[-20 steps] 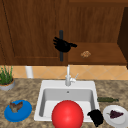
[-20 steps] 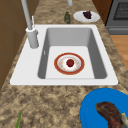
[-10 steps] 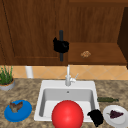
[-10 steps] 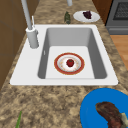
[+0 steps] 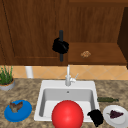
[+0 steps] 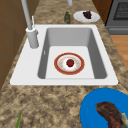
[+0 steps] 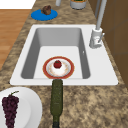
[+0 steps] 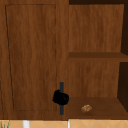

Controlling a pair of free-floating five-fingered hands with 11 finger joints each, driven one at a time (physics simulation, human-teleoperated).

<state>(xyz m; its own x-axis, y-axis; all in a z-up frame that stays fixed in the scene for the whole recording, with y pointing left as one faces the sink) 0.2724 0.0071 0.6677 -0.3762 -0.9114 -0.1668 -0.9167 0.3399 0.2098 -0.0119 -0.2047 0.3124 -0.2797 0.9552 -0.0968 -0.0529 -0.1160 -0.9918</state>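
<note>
Left hand point(image 5: 60, 46) clenched around the cabinet door handle point(image 5: 61, 35); right hand point(image 5: 96, 117) hovers by the sink point(image 5: 41, 93), grip indiscernible; pulling the door follows.

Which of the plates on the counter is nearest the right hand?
The white plate with grapes, right of the sink, sits just beside the right hand. The blue plate lies far off, on the sink's left.

- We see a black left hand point(image 5: 60, 46) on a dark cabinet handle point(image 5: 61, 57).
- Brown wood-grain cabinet door point(image 8: 32, 55).
- Red ball point(image 5: 67, 114), white sink point(image 6: 22, 67).
- Blue plate point(image 5: 18, 111), speckled brown countertop point(image 6: 50, 102).
- Red-rimmed white plate point(image 6: 69, 63).
</note>
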